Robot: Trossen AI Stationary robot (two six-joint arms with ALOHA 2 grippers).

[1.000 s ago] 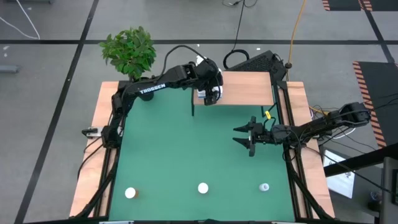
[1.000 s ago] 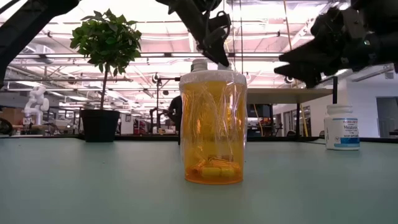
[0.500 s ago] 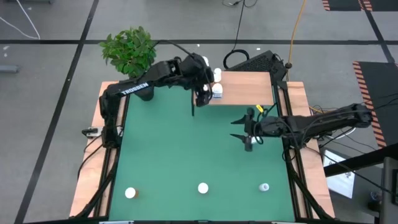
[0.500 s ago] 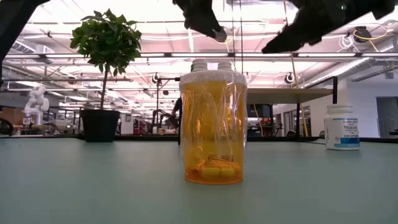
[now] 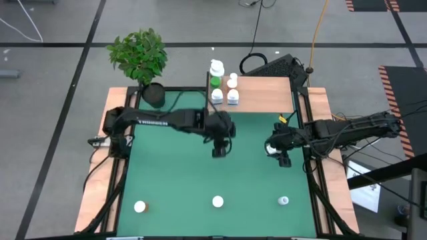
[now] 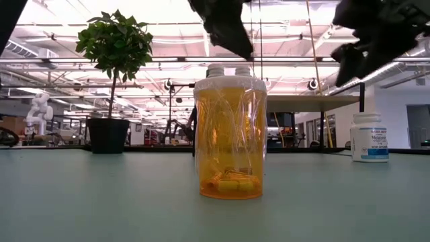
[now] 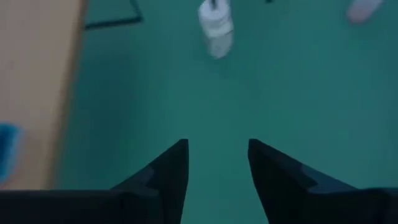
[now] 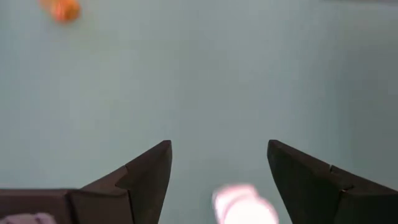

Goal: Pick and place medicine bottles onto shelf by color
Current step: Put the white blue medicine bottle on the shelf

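The middle of the table [image 5: 173, 180] lies bare, so a claw could cross it freely. Three bottles [image 5: 217, 201] stand well apart along the near edge, with passable gaps between them. On the shelf [image 5: 267, 93] at the far edge, six bottles [image 5: 222, 88] crowd its left end; its right part is bare.

Light: bright, even; ceiling strips glare in low view.
Shadows: faint.
Blur: both wrist views soft; low-view arms smeared.
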